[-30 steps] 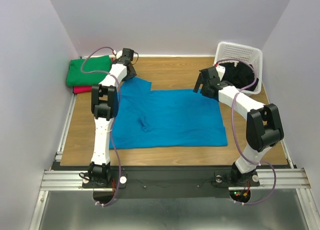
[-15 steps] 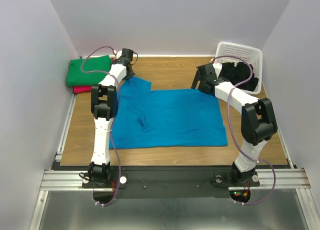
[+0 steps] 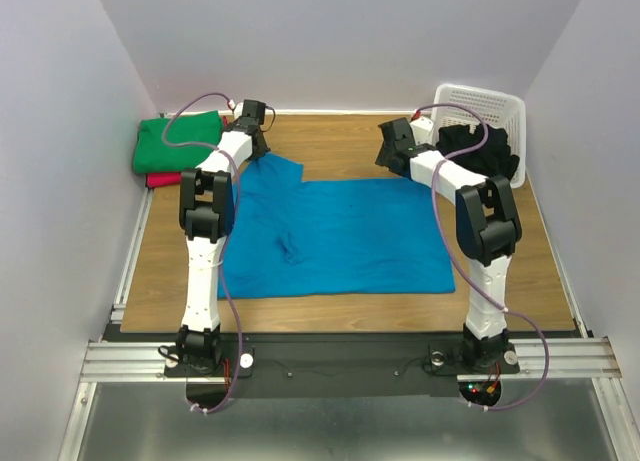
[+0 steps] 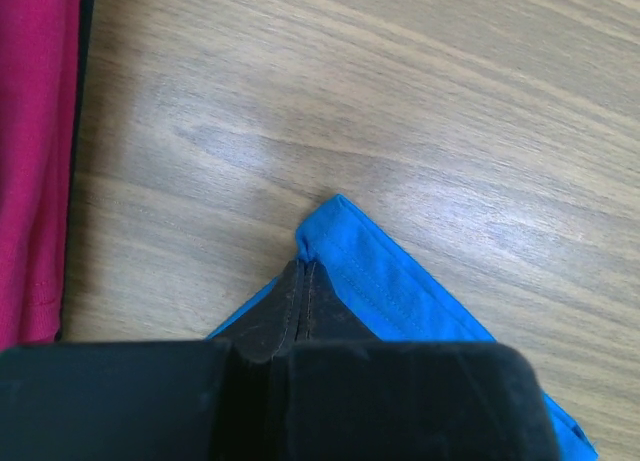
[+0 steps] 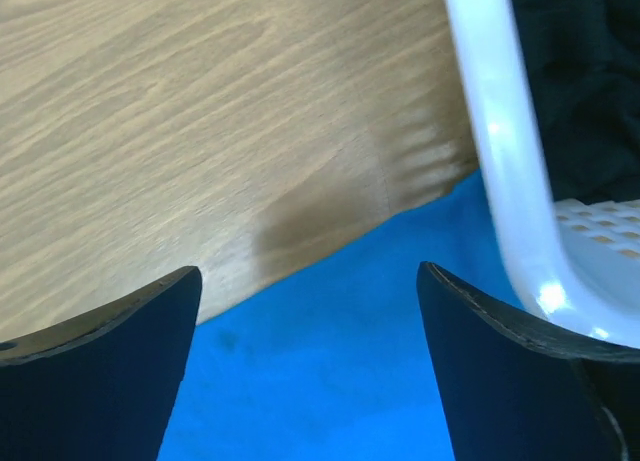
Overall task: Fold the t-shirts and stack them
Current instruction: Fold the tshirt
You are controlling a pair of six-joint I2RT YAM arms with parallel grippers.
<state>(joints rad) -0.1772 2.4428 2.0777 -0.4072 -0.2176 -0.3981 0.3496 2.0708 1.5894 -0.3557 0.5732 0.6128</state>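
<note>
Blue shirt (image 3: pixel 335 236) spread flat on the middle of the table (image 3: pixel 340 141), front hem towards the arm bases. The left gripper (image 3: pixel 260 149) sits at the shirt's far left corner; in the wrist view its fingers are pressed together on the hemmed tip of cloth (image 4: pixel 305 271), so this corner is pinched. Over the past second the left arm has not moved, while the right gripper (image 3: pixel 390 149) has swung away from the basket (image 3: pixel 500 106) and leftwards to the shirt's far edge. Its fingers stand wide apart and hold nothing (image 5: pixel 308 273); blue cloth and bare wood lie beneath them, and the basket rim (image 5: pixel 495 131) is just beside. The change suggests that the right arm is lining up on the far right corner to match the left, so that both can lift the far edge for a first fold; that grasp is not yet made. A green shirt (image 3: pixel 178 141) lies folded on a red shirt (image 3: pixel 160 180) at the far left; black shirts (image 3: pixel 485 151) wait in the basket.
</note>
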